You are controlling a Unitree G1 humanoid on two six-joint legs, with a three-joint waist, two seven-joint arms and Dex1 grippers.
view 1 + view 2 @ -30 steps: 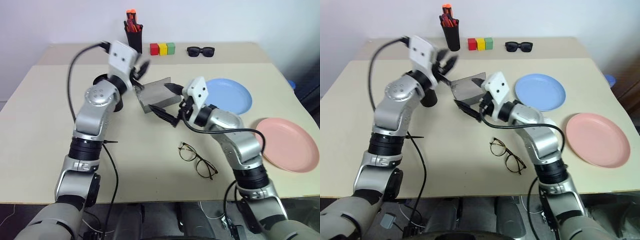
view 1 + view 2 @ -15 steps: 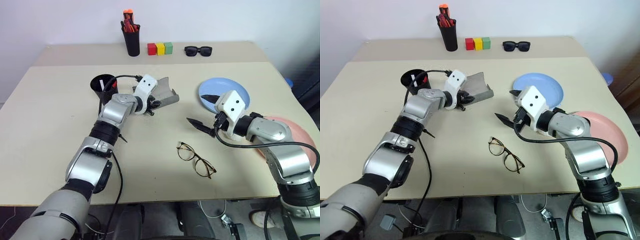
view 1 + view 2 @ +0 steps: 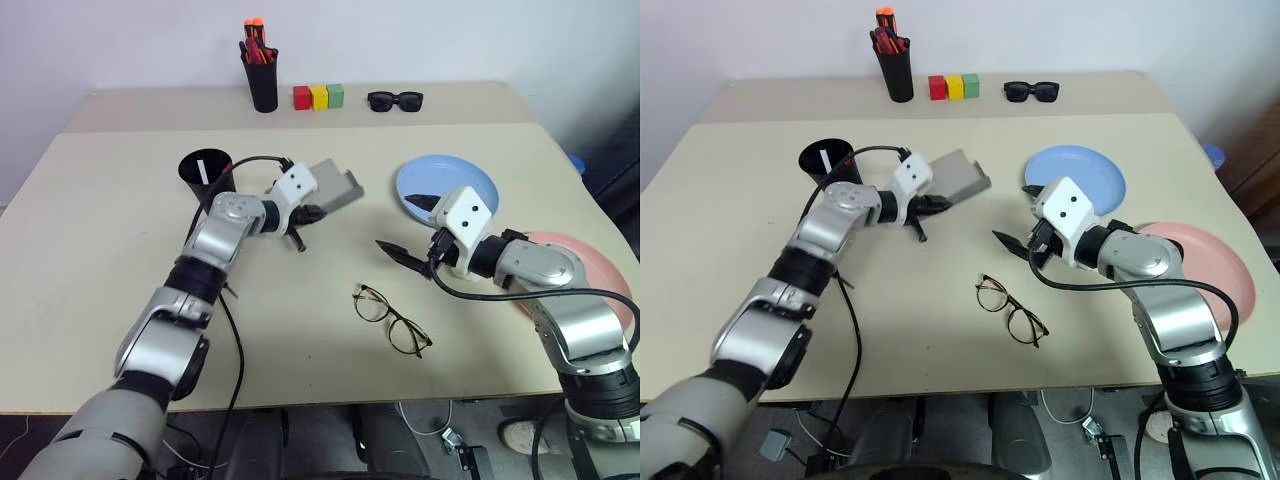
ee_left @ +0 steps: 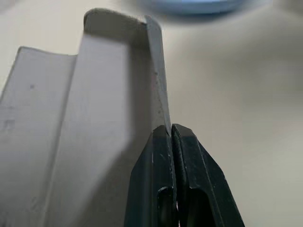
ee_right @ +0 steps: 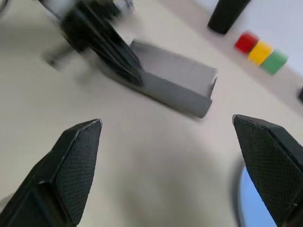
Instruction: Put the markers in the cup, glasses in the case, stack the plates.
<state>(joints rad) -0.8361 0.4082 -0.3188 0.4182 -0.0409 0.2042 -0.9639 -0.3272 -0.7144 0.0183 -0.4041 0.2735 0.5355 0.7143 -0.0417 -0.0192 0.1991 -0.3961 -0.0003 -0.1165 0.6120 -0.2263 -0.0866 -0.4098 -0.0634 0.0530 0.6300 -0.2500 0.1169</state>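
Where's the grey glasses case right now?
In the left eye view the case lies open mid-table, between the black cup and the blue plate, its wall pinched by the left gripper.

Head pair: we look forward and down from above over the table (image 3: 90, 260), both eyes sharing one scene from the glasses (image 3: 393, 320) near us to the pen cup (image 3: 264, 80) at the far edge. Left wrist: we sit very close along shut fingers (image 4: 161, 179) against the case (image 4: 94, 118) wall. Right wrist: we look low between spread fingers (image 5: 71, 165) across the table at that same case (image 5: 175, 82).
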